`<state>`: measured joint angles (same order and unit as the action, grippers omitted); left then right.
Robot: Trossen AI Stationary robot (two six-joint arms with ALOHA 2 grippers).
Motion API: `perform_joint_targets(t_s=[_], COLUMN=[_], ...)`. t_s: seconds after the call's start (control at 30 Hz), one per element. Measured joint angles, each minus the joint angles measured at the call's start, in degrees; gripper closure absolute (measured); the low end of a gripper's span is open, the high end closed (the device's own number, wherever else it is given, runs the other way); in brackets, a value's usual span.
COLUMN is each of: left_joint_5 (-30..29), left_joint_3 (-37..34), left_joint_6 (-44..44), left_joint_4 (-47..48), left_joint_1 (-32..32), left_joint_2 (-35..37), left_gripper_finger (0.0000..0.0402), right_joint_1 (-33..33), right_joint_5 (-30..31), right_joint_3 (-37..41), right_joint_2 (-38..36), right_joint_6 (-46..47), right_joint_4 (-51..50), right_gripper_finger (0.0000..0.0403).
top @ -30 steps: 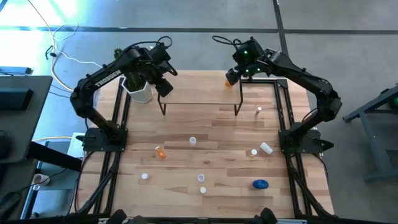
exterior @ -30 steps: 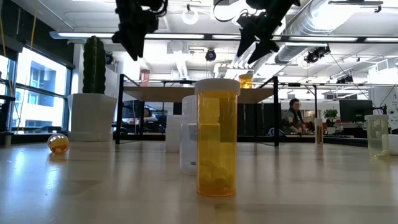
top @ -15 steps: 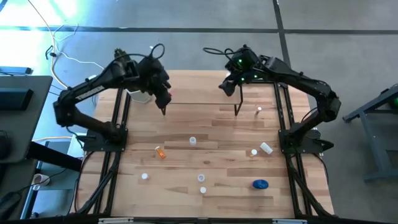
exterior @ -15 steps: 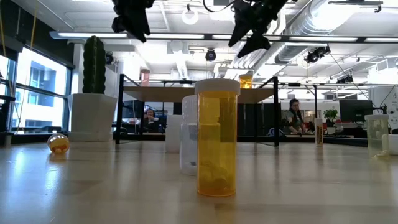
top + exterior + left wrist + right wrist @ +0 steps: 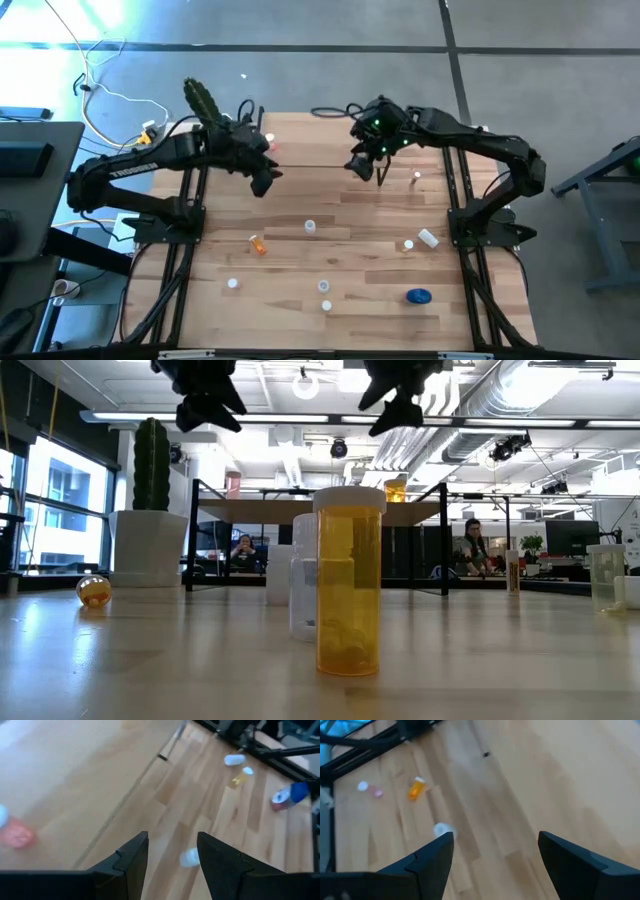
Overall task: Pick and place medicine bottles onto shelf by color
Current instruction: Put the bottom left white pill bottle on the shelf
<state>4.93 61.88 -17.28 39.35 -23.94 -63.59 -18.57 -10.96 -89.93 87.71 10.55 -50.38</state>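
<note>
The shelf [image 5: 320, 150] stands at the table's far middle on thin black legs. A pink bottle [image 5: 268, 141] and an orange one [image 5: 396, 490] stand on it. More medicine bottles lie on the table: white [image 5: 310, 227], orange [image 5: 258, 243], and blue [image 5: 418, 295] near the front right. My left gripper [image 5: 266, 182] hangs open over the shelf's near left corner, holding nothing. My right gripper [image 5: 357, 166] hangs open over the shelf's near right part, also holding nothing. In the left wrist view the pink bottle [image 5: 15, 833] shows on the board and a white bottle [image 5: 190, 857] below.
A cactus [image 5: 200, 98] in a white pot [image 5: 148, 546] stands at the table's far left corner. An orange bottle [image 5: 350, 580] stands close before the low camera. Several small bottles are scattered over the near half, with others [image 5: 428, 238] toward the right edge. Black frame rails [image 5: 190, 200] run along both sides.
Both grippers have come from the shelf's far side toward the table's near edge, staying open. The left one has also tipped up from pointing steeply down, its arm drawing back off the cactus pot. The right one has swung toward the table's left.
</note>
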Motion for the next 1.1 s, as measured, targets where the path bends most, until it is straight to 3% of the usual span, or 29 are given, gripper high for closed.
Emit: perform_joint_targets(t_s=[0.17, 0.43, 0.83, 1.1], left_joint_5=[0.02, -0.93, -1.53, -1.53], left_joint_3=[-2.75, -3.97, -3.97, -3.97], left_joint_6=[-2.15, -5.07, -5.09, -5.09], left_joint_4=[0.16, 3.53, 6.13, 6.53], left_joint_1=[4.18, 9.72, 14.78, 16.8], left_joint_2=[3.55, 10.06, 11.91, 11.8], left_gripper_finger=[0.0243, 0.0243, 0.0243, 0.0243], right_joint_1=[4.95, 12.94, 25.16, 27.58], right_joint_5=[1.48, 2.48, 17.91, 24.94], right_joint_3=[2.75, 12.25, 18.86, 18.86], right_joint_2=[0.59, 0.63, 2.95, 9.48], right_joint_6=[3.4, 7.45, 0.91, -1.61], right_joint_4=[2.05, 17.05, 37.1, 45.54], right_gripper_finger=[0.0121, 0.0121, 0.0121, 0.0121])
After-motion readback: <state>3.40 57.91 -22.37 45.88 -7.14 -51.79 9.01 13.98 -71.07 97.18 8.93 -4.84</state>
